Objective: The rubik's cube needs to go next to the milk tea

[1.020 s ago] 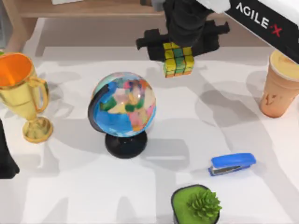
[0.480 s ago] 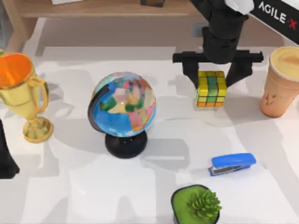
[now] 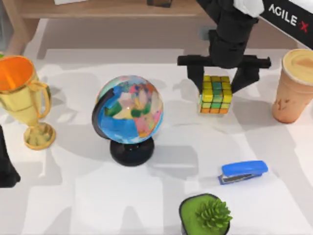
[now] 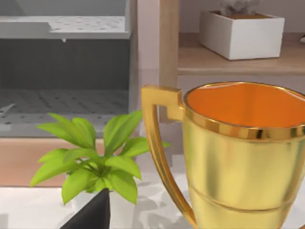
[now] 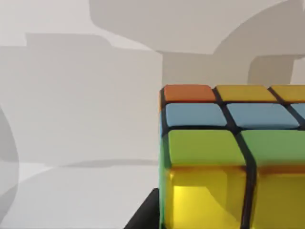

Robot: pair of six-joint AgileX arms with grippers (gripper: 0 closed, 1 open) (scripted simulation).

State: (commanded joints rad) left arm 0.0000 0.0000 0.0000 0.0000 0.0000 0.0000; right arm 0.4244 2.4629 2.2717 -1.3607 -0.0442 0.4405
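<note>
The rubik's cube (image 3: pixel 215 94), with yellow, green and orange squares, is at the back of the table, right of centre. My right gripper (image 3: pixel 218 78) reaches down over it from the back right and is shut on it, one dark finger on each side. In the right wrist view the cube (image 5: pixel 228 157) sits very close, with the white table (image 5: pixel 81 119) just beyond it. I cannot tell whether it touches the table. The milk tea (image 3: pixel 296 88), a tan cup with a pale lid, stands at the right edge, a short gap right of the cube.
A globe (image 3: pixel 128 115) on a black base stands mid-table. A gold trophy cup (image 3: pixel 22 98) is at the left, beside my parked left arm (image 3: pixel 6 166). A blue stapler (image 3: pixel 243 171) and a potted plant (image 3: pixel 205 215) lie toward the front. A wooden shelf (image 3: pixel 98 9) runs along the back.
My right gripper carried the cube from the back centre rightward and down toward the milk tea, then shifted slightly back to the left. The left arm stayed still.
</note>
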